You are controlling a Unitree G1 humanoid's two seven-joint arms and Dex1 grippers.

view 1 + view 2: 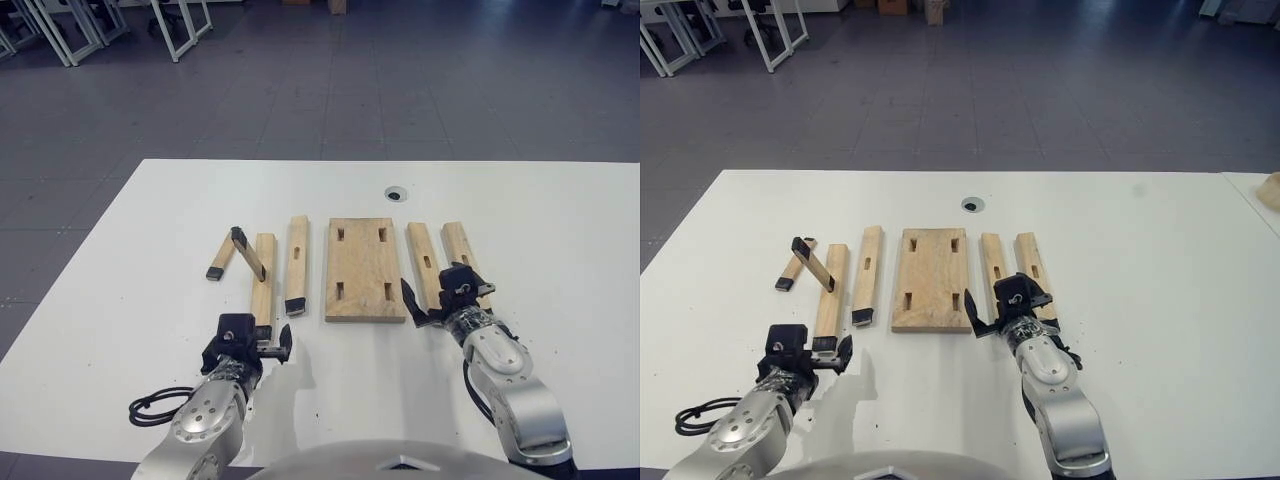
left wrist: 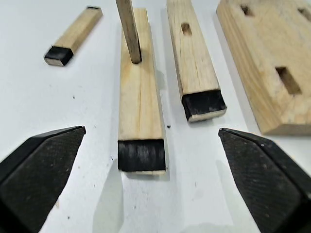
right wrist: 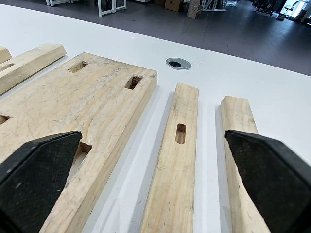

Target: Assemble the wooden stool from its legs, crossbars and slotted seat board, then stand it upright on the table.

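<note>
Count: one seat board [image 1: 365, 268], four slots, lying flat mid-counter. Four legs lie flat and roughly parallel to the board: outer left leg [image 1: 263, 280], inner left leg [image 1: 296, 263], inner right leg [image 1: 423, 262], outer right leg [image 1: 460, 250]. Two crossbars: flat crossbar [image 1: 220, 258] lies farthest left; tilted crossbar [image 1: 248, 252] leans with its lower end on the outer left leg, and I cannot tell whether it sits in a slot.

Left claw [image 2: 150, 141] is spread wide, gripping nothing, just short of the outer left leg's black-capped near end. Right claw [image 3: 153, 136] is also spread wide and holds nothing, at the near ends of the right legs.

Narrow gaps separate the board and legs. The counter [image 1: 560, 230] has its broadest bare stretch right of the outer right leg. Cable port [image 1: 397, 193] sits beyond the board. Black cable [image 1: 155, 408] loops at the near left edge.
</note>
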